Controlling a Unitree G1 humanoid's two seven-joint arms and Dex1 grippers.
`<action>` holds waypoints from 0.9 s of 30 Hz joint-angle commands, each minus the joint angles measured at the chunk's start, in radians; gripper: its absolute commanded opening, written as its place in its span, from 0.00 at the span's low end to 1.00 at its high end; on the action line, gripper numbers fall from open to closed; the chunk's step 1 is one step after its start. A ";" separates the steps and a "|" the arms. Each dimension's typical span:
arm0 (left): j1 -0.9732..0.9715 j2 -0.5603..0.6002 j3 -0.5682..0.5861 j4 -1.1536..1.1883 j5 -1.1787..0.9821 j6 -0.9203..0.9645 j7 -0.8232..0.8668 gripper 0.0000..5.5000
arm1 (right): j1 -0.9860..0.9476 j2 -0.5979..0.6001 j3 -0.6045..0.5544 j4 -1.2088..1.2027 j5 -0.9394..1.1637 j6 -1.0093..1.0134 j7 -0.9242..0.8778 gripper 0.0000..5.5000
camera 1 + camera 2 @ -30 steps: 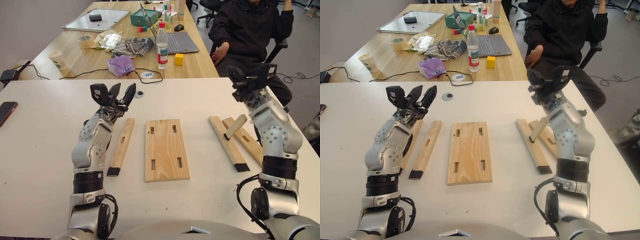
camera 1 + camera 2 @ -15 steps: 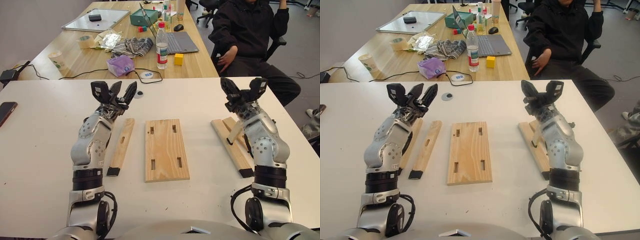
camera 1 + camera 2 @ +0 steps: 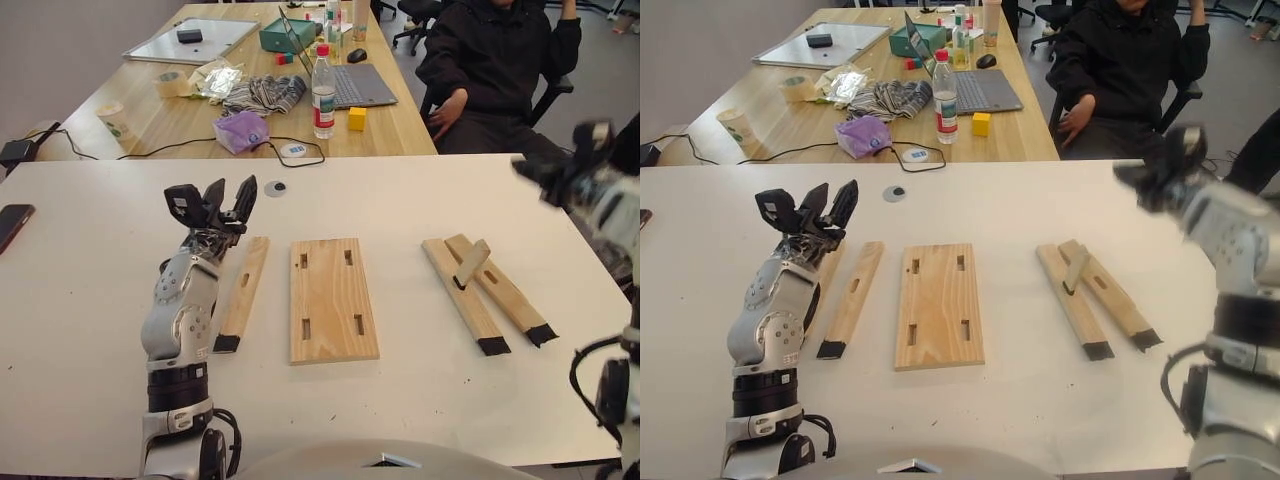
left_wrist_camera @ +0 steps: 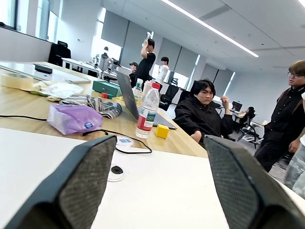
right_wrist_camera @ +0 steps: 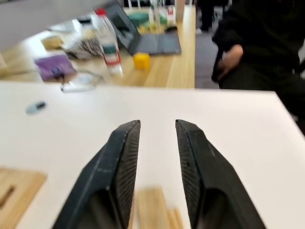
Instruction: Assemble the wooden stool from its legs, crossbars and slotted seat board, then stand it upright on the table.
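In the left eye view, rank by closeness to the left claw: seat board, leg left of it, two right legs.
1. Leg left of the board, beside the left gripper.
2. Seat board, middle.
3. Two right legs, far right.

The left arm [image 3: 180, 310] is built of silver-grey rounded shells joined by black ribbed collars, with a black cable [image 3: 228, 432] looping at 4 o'clock of its base. The left gripper [image 3: 222, 193] is black, with stippled pads [image 4: 86, 186]. The right arm [image 3: 1240, 240] matches it. The right gripper [image 5: 156, 123] has black, finely ribbed fingers [image 5: 121, 162].
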 commanded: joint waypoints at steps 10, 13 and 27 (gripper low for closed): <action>0.061 -0.027 0.000 -0.039 0.008 -0.035 0.036 0.61 | 0.495 -0.038 -0.069 -0.427 0.072 0.299 0.082 0.64; 0.068 -0.029 0.003 -0.048 0.008 -0.035 0.042 0.61 | 0.520 -0.012 -0.037 -0.433 0.051 0.285 0.077 0.67; -0.018 0.017 -0.011 0.005 -0.003 0.010 -0.002 0.61 | 0.605 0.170 0.055 -0.490 -0.036 0.182 -0.042 0.51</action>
